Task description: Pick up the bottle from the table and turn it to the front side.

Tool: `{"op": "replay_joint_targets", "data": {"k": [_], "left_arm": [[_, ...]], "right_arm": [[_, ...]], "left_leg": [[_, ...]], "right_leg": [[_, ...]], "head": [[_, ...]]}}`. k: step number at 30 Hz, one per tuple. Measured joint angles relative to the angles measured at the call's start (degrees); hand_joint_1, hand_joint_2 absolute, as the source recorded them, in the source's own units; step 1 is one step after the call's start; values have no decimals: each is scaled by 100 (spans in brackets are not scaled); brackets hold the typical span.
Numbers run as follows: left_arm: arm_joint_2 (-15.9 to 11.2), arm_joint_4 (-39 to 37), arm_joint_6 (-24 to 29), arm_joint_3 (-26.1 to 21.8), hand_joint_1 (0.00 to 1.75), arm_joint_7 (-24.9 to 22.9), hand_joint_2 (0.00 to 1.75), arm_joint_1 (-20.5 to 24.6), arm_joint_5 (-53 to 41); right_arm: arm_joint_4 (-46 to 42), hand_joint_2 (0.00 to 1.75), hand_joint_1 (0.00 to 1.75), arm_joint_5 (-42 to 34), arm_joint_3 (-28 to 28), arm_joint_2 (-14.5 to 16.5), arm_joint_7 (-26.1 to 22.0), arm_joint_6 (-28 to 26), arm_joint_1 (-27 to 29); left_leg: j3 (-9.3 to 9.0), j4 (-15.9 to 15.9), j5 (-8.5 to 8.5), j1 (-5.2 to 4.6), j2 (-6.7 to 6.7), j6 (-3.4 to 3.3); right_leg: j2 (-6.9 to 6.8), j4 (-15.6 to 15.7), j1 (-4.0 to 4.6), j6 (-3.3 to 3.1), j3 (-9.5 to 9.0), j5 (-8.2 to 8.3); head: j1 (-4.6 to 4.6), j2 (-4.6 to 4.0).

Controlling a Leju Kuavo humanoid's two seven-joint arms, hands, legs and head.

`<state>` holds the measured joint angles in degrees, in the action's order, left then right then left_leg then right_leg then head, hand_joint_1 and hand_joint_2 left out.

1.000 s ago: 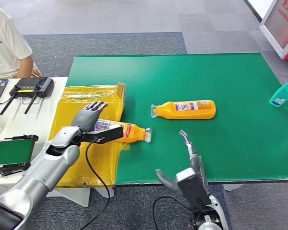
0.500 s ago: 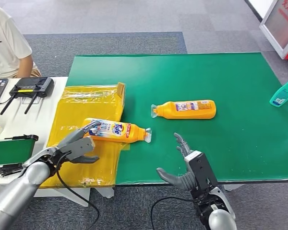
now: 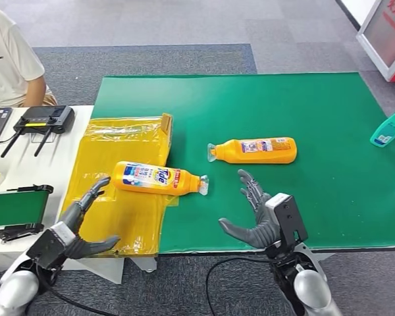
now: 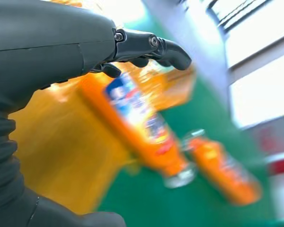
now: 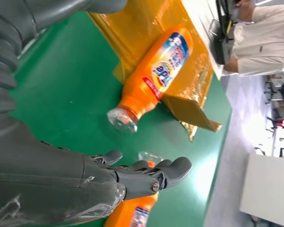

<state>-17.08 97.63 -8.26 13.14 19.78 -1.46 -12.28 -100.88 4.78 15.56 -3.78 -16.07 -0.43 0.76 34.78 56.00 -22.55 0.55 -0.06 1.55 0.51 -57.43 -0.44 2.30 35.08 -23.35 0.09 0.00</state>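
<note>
Robot hand right point(image 3: 257, 214) open, fingers spread, low over the green worktop point(image 3: 324, 112) edge, near the second bottle point(image 3: 255, 150); robot hand left point(image 3: 79, 224) open too, holding nothing, by the yellow bag point(image 3: 106, 141). Risk: round bottles may roll when grasped. Label-up Tide bottle point(image 3: 155, 178) lies flat half on bag, long axis crosswise, cap pointing robot's right.
</note>
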Motion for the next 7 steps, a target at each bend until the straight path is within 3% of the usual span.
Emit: {"op": "replay_joint_targets", "data": {"k": [4,7], "left_arm": [[605,383,-184,-141,0,391,175,-265,861],[852,507,-376,-207,0,502,175,-408,1412]], "right_arm": [[37,175,0,-16,-111,15,-73,-150,-161],[111,175,0,-212,-191,16,74,-22,-243]], "left_leg": [[0,0,-6,-4,-1,-8],[-1,1,-6,-5,-1,-9]], "right_leg": [[-1,1,-6,3,-2,1],[-1,1,-7,4,-2,2]], "head": [[2,0],[1,0]]}}
